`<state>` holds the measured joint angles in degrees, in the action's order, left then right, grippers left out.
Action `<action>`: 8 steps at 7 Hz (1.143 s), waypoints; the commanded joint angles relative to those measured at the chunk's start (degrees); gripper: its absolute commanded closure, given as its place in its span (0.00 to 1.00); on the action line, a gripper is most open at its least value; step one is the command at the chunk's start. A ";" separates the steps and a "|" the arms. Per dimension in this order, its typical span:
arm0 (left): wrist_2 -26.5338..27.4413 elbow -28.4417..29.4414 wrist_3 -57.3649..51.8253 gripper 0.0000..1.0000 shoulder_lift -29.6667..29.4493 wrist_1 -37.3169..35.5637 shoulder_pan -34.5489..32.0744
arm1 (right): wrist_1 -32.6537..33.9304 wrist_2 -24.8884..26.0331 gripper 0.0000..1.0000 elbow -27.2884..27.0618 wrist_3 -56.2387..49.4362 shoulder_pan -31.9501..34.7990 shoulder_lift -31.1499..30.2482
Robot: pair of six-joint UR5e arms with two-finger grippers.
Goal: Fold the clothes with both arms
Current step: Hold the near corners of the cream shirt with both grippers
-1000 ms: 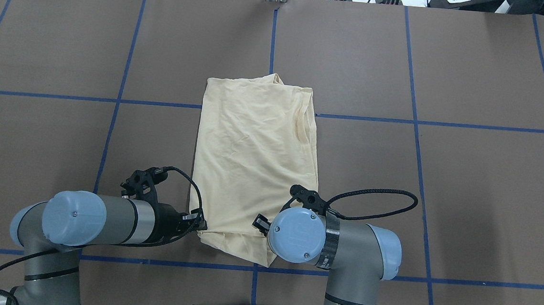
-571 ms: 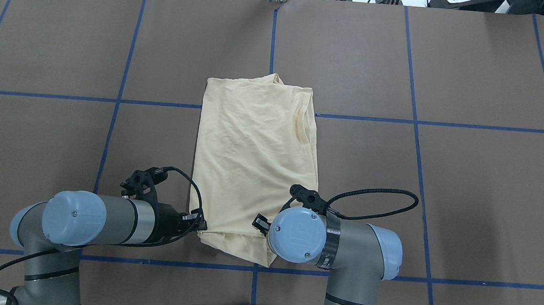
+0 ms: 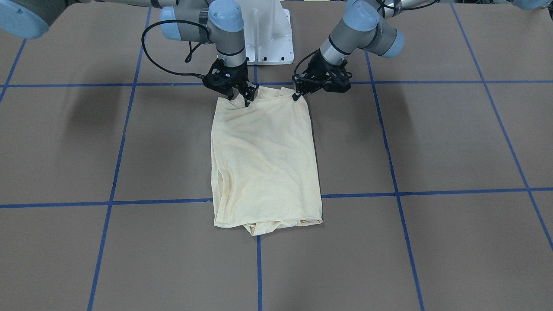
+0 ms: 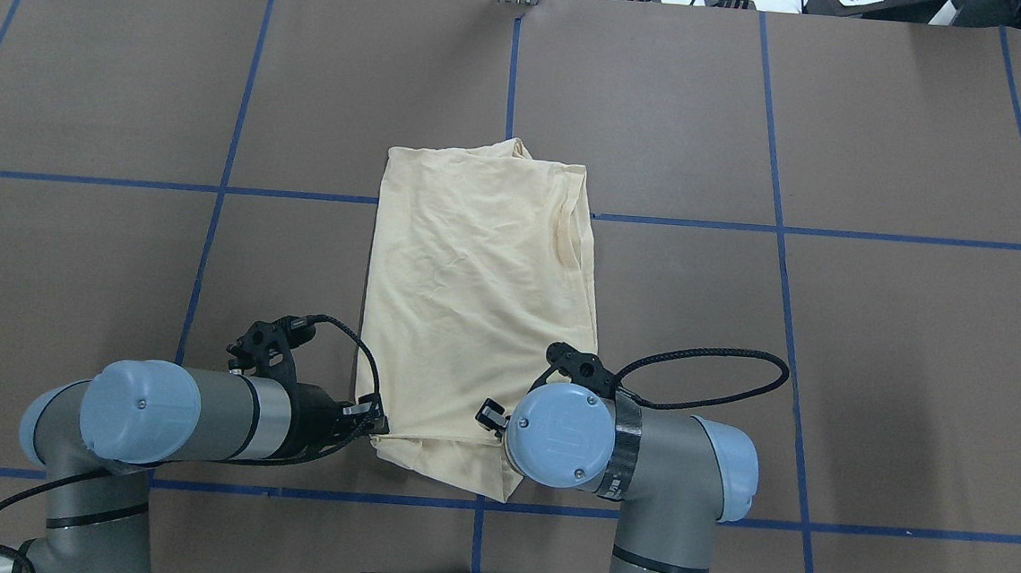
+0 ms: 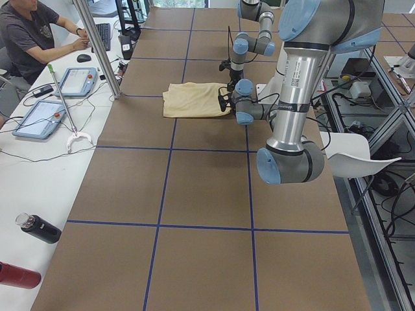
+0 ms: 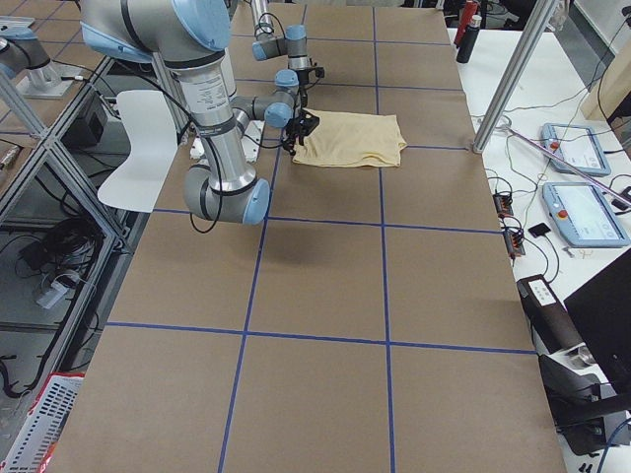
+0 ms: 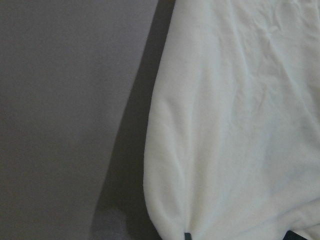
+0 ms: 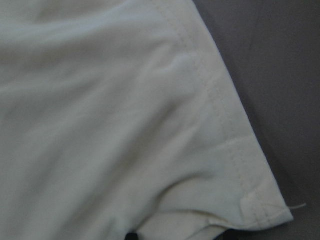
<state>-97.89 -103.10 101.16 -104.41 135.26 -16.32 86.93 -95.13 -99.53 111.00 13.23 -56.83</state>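
Note:
The clothes, a pale cream-yellow shirt (image 4: pixel 478 293) folded into a long rectangle, lie at the table's middle (image 3: pixel 265 160). Its plain side faces up. My left gripper (image 4: pixel 375 423) is at the shirt's near left corner, shut on the fabric edge (image 3: pixel 298 96). My right gripper (image 4: pixel 488 418) is at the near right part of the same edge, mostly under its own wrist, and is closing on the hem (image 3: pixel 246 100). Cream fabric (image 7: pixel 235 125) fills the right half of the left wrist view and creases toward a fingertip at the bottom. The right wrist view shows the stitched hem (image 8: pixel 215 100).
The white pedestal base (image 3: pixel 268 39) stands just behind the grippers. Blue tape lines (image 4: pixel 775 229) cross the brown table. At the far side are a metal pole (image 5: pixel 97 48), tablets (image 5: pixel 78 81) and a seated person (image 5: pixel 32 32). Bottles (image 5: pixel 35 228) lie on the side bench.
The right wrist has shifted slightly forward and its cable loop moved with it. The left arm and the shirt look unchanged.

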 commanded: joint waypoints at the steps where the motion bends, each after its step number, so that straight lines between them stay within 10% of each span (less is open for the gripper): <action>1: -0.02 0.00 0.00 1.00 0.00 0.00 0.06 | 1.65 -2.49 1.00 -1.36 0.00 1.00 -0.04; 8: -0.02 -2.35 -0.26 1.00 0.00 -0.17 0.14 | 1.49 -5.58 1.00 -6.35 -0.26 1.71 -2.74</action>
<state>-97.91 -104.02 100.92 -104.62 135.18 -16.26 88.61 -99.27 -103.00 110.80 14.85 -57.87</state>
